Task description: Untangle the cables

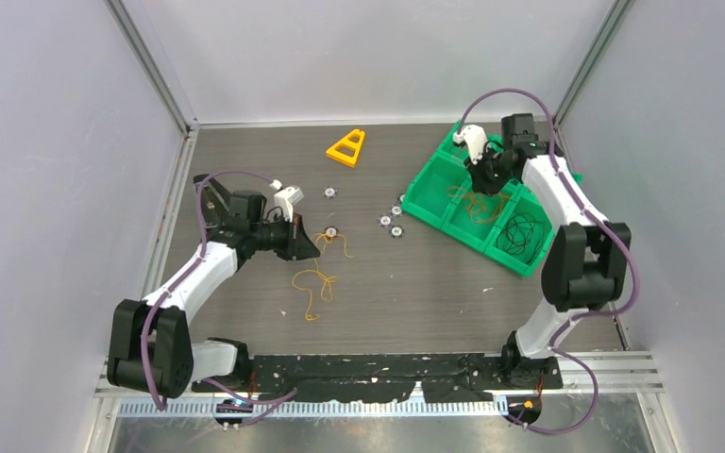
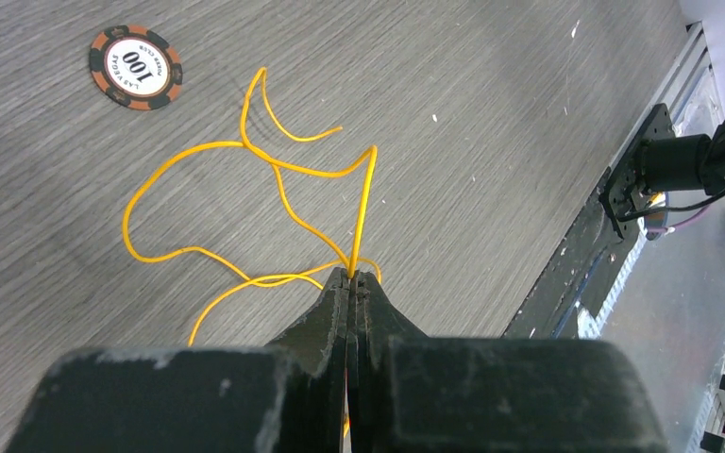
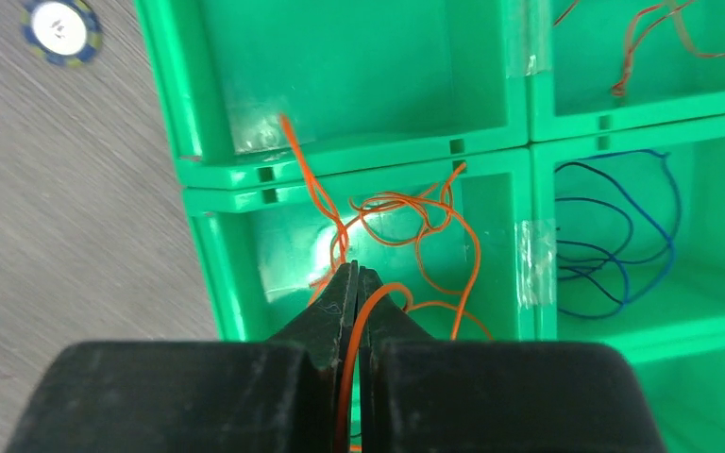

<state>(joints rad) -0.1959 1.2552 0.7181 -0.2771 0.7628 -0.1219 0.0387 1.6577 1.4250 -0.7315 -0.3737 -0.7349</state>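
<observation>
Two hands are closed, each on one strand. My left hand [image 2: 354, 276] pinches the yellow cable [image 2: 243, 142], which lies in loose loops on the desk [image 2: 491, 94], between its middle and left edge. My right hand [image 3: 356, 269] pinches the orange cable [image 3: 396, 196] inside a compartment of the green tray [image 3: 359, 159] at the far right corner. Both look very light, soft and springy, so I would hold near a free end and pull gently.

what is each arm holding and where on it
Left fingers pinch the yellow wire where its strands bunch; right fingers pinch a loop of the orange wire in the green bin.
</observation>
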